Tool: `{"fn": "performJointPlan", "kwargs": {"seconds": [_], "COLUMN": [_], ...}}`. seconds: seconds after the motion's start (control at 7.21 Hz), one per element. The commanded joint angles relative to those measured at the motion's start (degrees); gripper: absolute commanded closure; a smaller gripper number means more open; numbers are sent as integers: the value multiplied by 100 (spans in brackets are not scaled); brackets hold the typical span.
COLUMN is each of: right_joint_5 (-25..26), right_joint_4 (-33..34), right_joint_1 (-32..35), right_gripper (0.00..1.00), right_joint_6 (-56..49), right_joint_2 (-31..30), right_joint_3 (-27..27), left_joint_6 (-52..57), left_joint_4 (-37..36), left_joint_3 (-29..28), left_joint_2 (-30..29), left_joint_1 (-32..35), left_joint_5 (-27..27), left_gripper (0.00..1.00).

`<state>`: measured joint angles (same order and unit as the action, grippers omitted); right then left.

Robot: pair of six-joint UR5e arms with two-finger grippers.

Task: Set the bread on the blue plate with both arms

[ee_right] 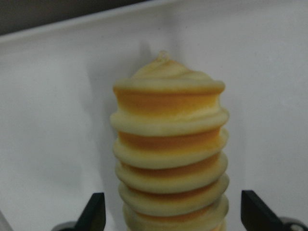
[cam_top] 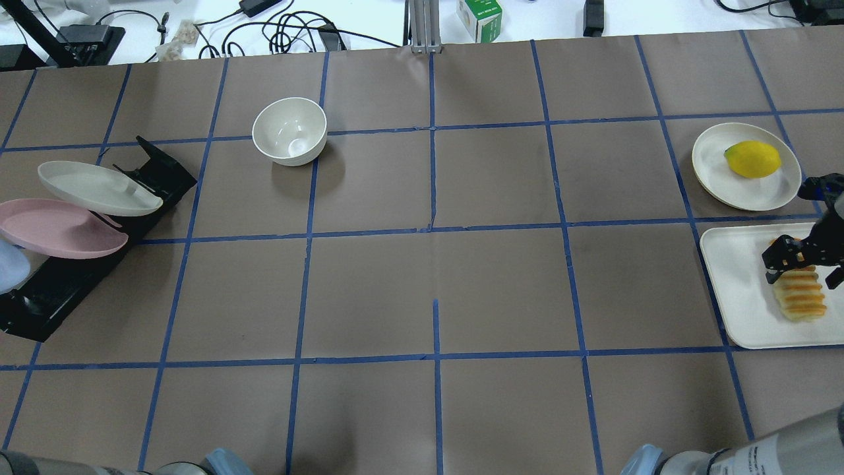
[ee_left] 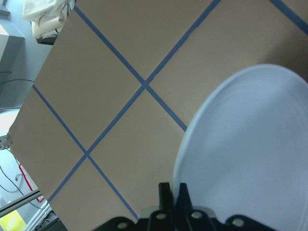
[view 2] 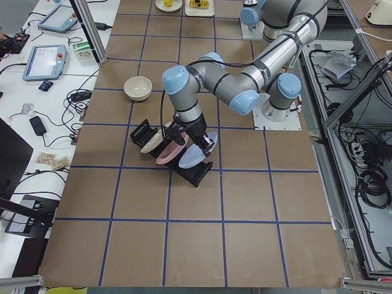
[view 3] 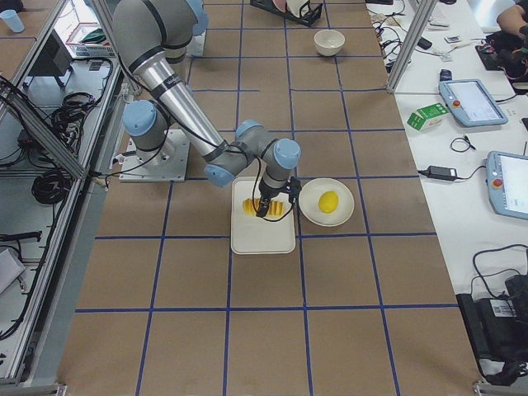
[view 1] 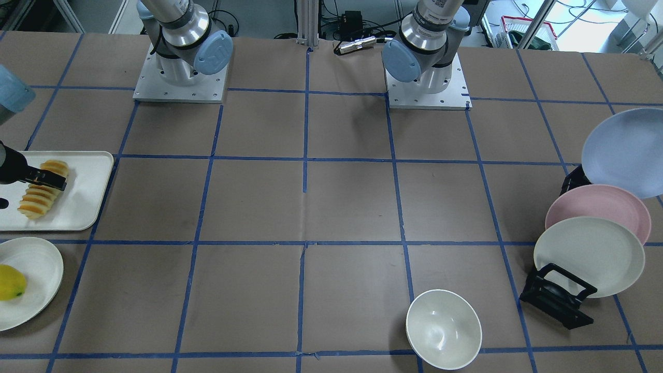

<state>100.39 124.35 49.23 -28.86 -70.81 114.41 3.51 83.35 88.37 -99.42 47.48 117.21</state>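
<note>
Black rack (cam_top: 59, 284), tabletop (cam_top: 501, 290) left: blue plate (cam_top: 10, 267) tilted at its end, left gripper (ee_left: 174, 192) jaws pinched on its rim; white tray (cam_top: 732, 290), far right: bread (cam_top: 800, 297) lying flat, right gripper (ee_right: 175, 211) jaws spread wide astride it.

Grey-silver arms (view 2: 278, 49), light-blue joint caps (view 2: 177, 79)
</note>
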Motion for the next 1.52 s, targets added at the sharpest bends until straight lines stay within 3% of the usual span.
{"fn": "performJointPlan", "kwargs": {"seconds": [0.0, 0.14, 0.28, 0.55, 0.69, 0.97, 1.11, 1.39], "right_joint_5": [-63, -72, -72, -98, -185, -326, -335, -719], "right_joint_4": [-7, -16, -33, -95, -208, -314, -524, -1252], "right_joint_1": [-36, -36, -36, 16, 34, 104, 339, 954], "right_gripper": [38, 88, 100, 100, 100, 100, 100, 100], "right_joint_6": [29, 30, 30, 39, 30, 21, 30, 876], "right_joint_2": [67, 59, 15, -21, -21, -82, -326, -783], "right_joint_3": [-6, -6, -6, -268, -470, -673, -779, -841], "left_joint_6": [-288, -481, -857, -1656, -2079, -2529, -2679, -3364], "left_joint_4": [966, 1338, 1559, 1500, 934, -1154, -1598, -2085], "left_joint_3": [-4, 40, 145, 242, 312, 873, 901, 936], "left_joint_2": [596, 825, 958, 829, 654, 154, -93, -367], "left_joint_1": [436, 664, 1101, 2033, 2428, 3185, 3371, 4107], "left_joint_5": [-642, -1178, -1366, -1910, -2548, -3045, -3464, -3600], "left_gripper": [100, 100, 100, 100, 100, 100, 100, 100]}}
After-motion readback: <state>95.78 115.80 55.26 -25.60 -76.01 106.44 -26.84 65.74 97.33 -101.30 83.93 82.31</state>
